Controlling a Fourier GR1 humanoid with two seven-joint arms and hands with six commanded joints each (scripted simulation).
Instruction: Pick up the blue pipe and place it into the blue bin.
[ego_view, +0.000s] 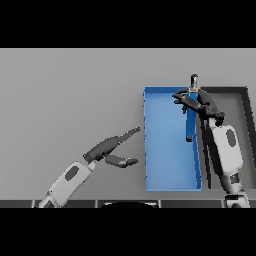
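Two hands: right hand (196, 102) fingers clamped on blue pipe (190, 120) over blue bin (165, 150); left hand (111, 150) fingers apart.

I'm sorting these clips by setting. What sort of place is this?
Probably a bare sorting bench, not a home: a plain grey table bearing only a blue bin and a dark tray beside it. The right hand holds a blue pipe over the bin.

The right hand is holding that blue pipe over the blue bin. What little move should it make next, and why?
Probably lower the pipe a little and then let go. The right hand is curled round the blue pipe, which hangs roughly level over the right side of the blue bin, so a release should drop it inside. The left hand rests open beside the bin.
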